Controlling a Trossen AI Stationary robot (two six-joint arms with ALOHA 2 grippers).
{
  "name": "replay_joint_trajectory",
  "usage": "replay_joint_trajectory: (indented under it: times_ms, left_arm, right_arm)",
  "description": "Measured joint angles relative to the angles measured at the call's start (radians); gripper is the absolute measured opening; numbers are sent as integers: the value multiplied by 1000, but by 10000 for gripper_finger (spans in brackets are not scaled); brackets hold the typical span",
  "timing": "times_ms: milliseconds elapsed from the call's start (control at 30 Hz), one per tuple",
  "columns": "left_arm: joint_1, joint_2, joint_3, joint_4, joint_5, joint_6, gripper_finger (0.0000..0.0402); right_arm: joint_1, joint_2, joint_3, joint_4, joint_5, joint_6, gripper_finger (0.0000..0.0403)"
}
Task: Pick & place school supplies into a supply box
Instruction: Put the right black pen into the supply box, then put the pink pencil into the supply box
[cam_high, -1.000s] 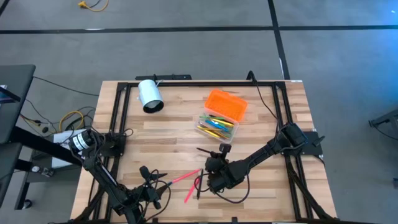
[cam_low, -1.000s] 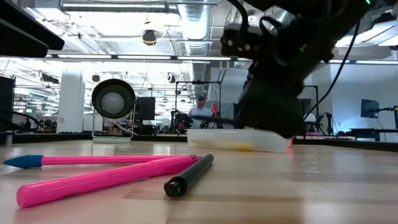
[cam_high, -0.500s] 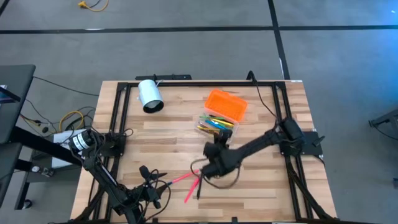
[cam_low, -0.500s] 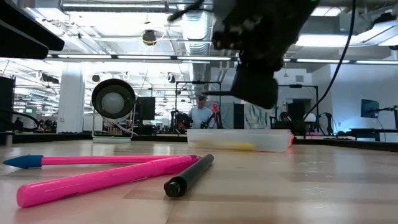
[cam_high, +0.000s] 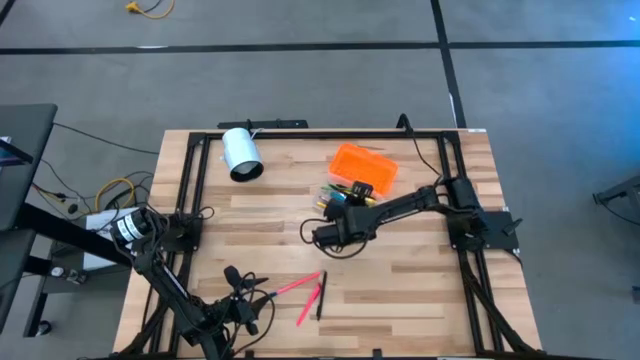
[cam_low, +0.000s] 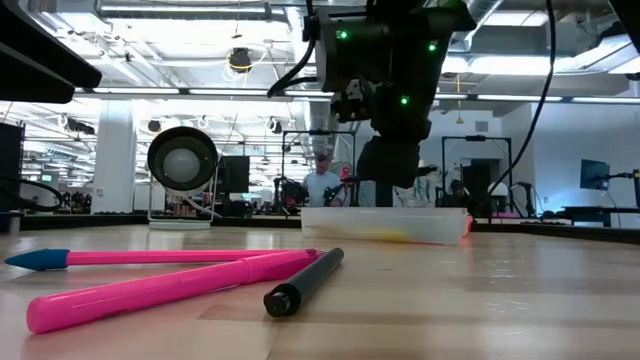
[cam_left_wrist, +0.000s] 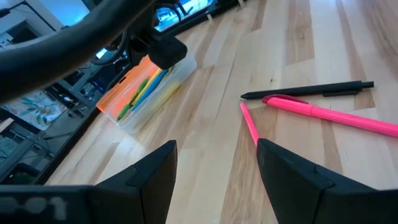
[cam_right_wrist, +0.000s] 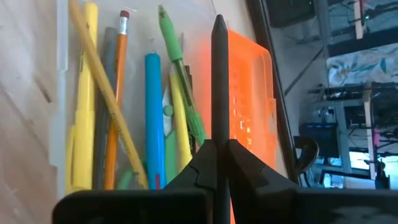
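The supply box lies open: its clear base (cam_high: 347, 201) holds several yellow, blue, green and orange pens (cam_right_wrist: 152, 106), and its orange lid (cam_high: 365, 167) is folded back toward the far edge. My right gripper (cam_high: 343, 203) hovers over the base, shut on a black pen (cam_right_wrist: 219, 74). Two pink pens (cam_left_wrist: 323, 112) and another black pen (cam_left_wrist: 311, 91) lie flat on the wood near the near edge (cam_high: 310, 290). My left gripper (cam_left_wrist: 214, 163) waits open just left of them (cam_high: 240, 283). My right gripper pinches the black pen between its two fingers (cam_right_wrist: 249, 165), which meet around its shaft (cam_right_wrist: 219, 134). The pen lies along the fingers, its pointed end sticking out ahead of the tips. It is lifted clear, over the open box, and the gripper slants down from above.
A white cylinder (cam_high: 240, 153) is held up on a stand near the far left corner. A black frame (cam_high: 190, 170) runs along the table's left, far and right sides. Bare wood (cam_high: 260, 230) spreads between the box and the loose pens.
My right gripper has risen from low beside the loose pens near the near edge and travelled toward the far edge, ending over the box. The two pink pens and the black pen on the table have stayed put.
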Motion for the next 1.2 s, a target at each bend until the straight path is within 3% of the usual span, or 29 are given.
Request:
replay_joint_trajectory:
  times_ms: [167,633,867,1033,1200]
  left_arm:
    - [0,0,0,-4,0,-3,212]
    - [0,0,0,-8,0,-34,212]
    - [14,0,0,-8,6,-58,213]
    - [87,0,0,8,154,-58,213]
    - [143,0,0,139,217,90,213]
  right_arm:
    - [-9,0,0,17,-32,-3,16]
    - [-20,0,0,17,-19,31,122]
    - [50,-8,0,28,71,50,152]
    - [146,-53,0,52,135,49,149]
    - [253,-112,0,67,168,50,137]
